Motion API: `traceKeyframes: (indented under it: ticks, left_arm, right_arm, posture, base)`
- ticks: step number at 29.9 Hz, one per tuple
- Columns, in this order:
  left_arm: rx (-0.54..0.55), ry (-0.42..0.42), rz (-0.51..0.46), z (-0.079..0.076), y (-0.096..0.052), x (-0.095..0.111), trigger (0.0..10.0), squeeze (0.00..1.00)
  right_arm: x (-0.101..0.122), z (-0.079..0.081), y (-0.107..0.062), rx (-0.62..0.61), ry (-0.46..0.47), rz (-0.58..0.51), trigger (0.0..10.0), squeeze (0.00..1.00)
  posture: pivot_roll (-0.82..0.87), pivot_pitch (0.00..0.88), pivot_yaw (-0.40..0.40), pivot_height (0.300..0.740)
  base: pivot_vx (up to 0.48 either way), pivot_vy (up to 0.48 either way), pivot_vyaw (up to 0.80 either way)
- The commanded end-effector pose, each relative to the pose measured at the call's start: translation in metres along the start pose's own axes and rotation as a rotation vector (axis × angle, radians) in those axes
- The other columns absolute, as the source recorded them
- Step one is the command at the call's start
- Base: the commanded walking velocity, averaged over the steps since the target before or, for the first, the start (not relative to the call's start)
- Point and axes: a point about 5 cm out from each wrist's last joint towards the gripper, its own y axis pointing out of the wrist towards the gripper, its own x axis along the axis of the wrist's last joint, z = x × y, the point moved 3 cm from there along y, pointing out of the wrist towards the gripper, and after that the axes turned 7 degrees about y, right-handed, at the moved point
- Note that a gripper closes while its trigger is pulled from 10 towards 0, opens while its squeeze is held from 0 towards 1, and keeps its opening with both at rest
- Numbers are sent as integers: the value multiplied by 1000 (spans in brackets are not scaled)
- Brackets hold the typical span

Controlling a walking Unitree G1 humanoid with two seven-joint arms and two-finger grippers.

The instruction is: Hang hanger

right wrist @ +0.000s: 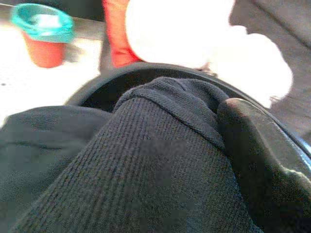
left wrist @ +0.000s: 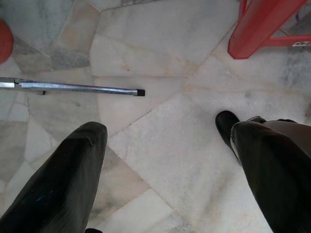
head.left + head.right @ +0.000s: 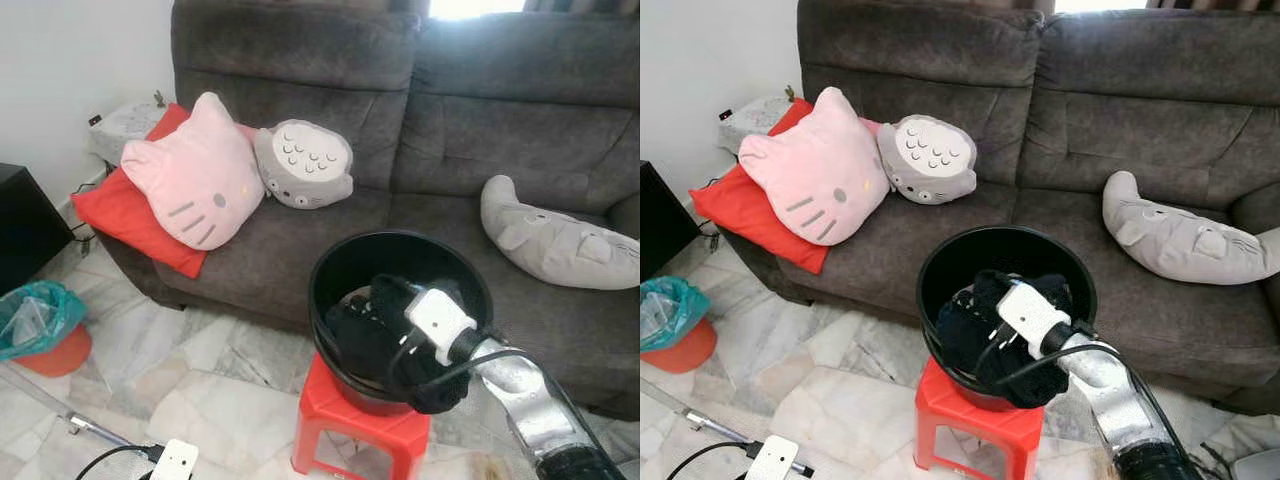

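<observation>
A grey sofa (image 3: 470, 130) spans the back of the scene, its front edge running just behind a black bucket (image 3: 340, 265). On its seat lie a red cushion (image 3: 120, 205), a pink cat pillow (image 3: 195, 175) on top of that, a grey round plush (image 3: 303, 163) touching the pillow, and a long grey plush (image 3: 555, 240) well apart at the right. The marble floor (image 3: 200, 370) is open between the sofa and the robot at the left. There a metal pole (image 2: 73, 87) lies flat, and a small orange bin (image 3: 45, 340) with a teal liner stands near the wall beside a black cabinet (image 3: 25, 225).

The bucket sits on a red stool (image 3: 345, 420), its rim close to the sofa's edge. A dark knitted garment (image 1: 146, 160) fills the bucket and bulges above the rim at the near side.

The right gripper (image 3: 400, 320) points nearly level over the bucket. In its wrist view one finger (image 1: 257, 160) presses against the knit; the cloth covers the rest, so how wide the fingers stand cannot be told. No hanger can be made out; if one is there, the garment hides it.

The left gripper (image 2: 165, 145) hangs low over bare floor, fingers spread wide and empty, the stool's leg nearby and the pole's tip ahead.
</observation>
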Motion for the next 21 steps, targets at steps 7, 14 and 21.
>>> traceKeyframes:
  ticks: [7, 14, 21]
  left_arm:
    - [0, 6, 11, 0, 0, -2, 10000, 0]
    - [0, 8, 7, 0, 0, -1, 10000, 0]
    - [2, 9, 27, 2, -1, -6, 10000, 0]
  right_arm:
    - [-1, 4, -8, 66, -32, 42, 10000, 0]
    - [-16, -11, -20, 34, -51, 118, 10000, 0]
    - [-21, -17, -24, 27, -66, 149, 4784, 0]
  posture:
    - [-134, 0, 43, 740]
    - [-136, 0, 44, 740]
    - [-133, 0, 47, 740]
  base:
    - [0, 0, 0]
    - [0, 0, 0]
    - [0, 0, 0]
